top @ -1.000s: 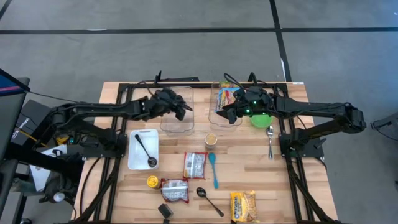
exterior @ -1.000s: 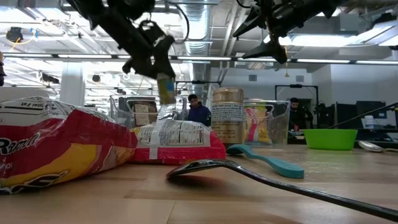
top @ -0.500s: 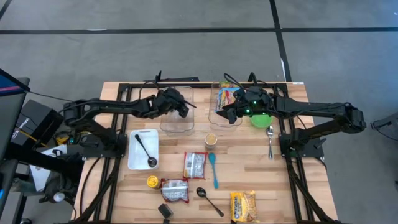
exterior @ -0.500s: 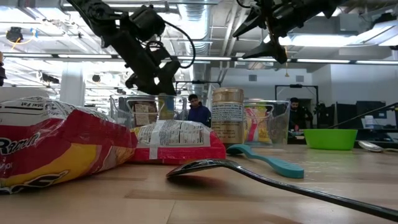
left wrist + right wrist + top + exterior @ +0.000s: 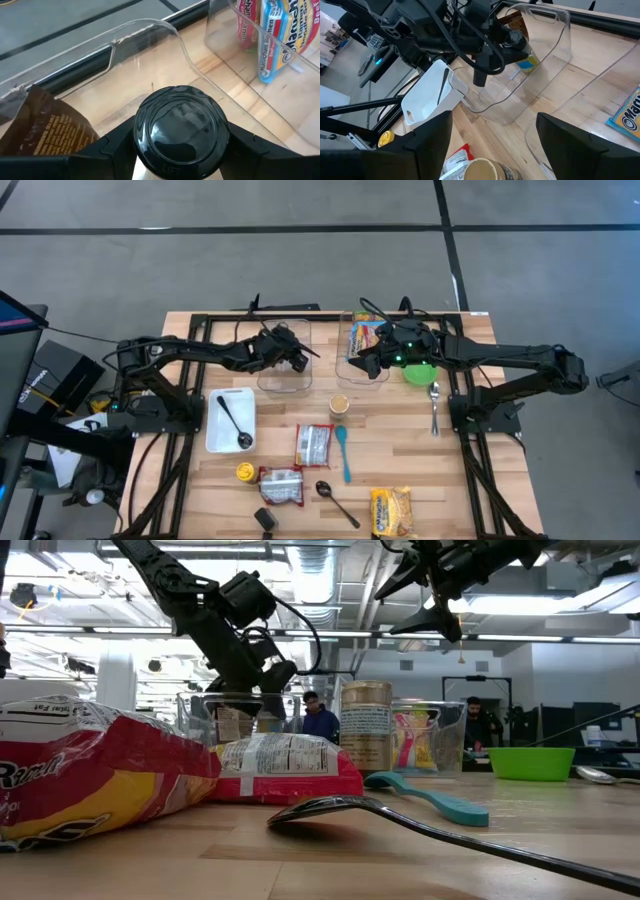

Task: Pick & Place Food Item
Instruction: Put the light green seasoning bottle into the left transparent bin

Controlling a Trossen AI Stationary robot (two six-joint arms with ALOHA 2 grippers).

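Since earlier frame, my left gripper (image 5: pixel 296 360) moves lower into clear bin (image 5: pixel 283 383), fingers clamped on black-capped bottle (image 5: pixel 180 130). Release pending. My right gripper (image 5: pixel 366 363) hovers spread, empty, over neighbouring bin (image 5: pixel 352 332). Table packets (image 5: pixel 313 445) remain.

Two clear bins sit side by side at the table's far edge: the left bin (image 5: pixel 283 360) with a brown packet (image 5: pixel 42 127) inside, the right bin (image 5: pixel 362 350) with noodle packs (image 5: pixel 364 336) in it. The left gripper (image 5: pixel 297 358) hangs over the left bin, clamped on a black-capped bottle (image 5: pixel 181 127); the right gripper (image 5: pixel 366 365) hovers at the right bin's near edge. Right of that bin sits a bowl (image 5: pixel 420 372), a spoon (image 5: pixel 434 406) in front of it. A jar (image 5: pixel 340 405) stands in front of the gap between bins. To the left, a white tray (image 5: pixel 214 435) carries a ladle (image 5: pixel 234 423).
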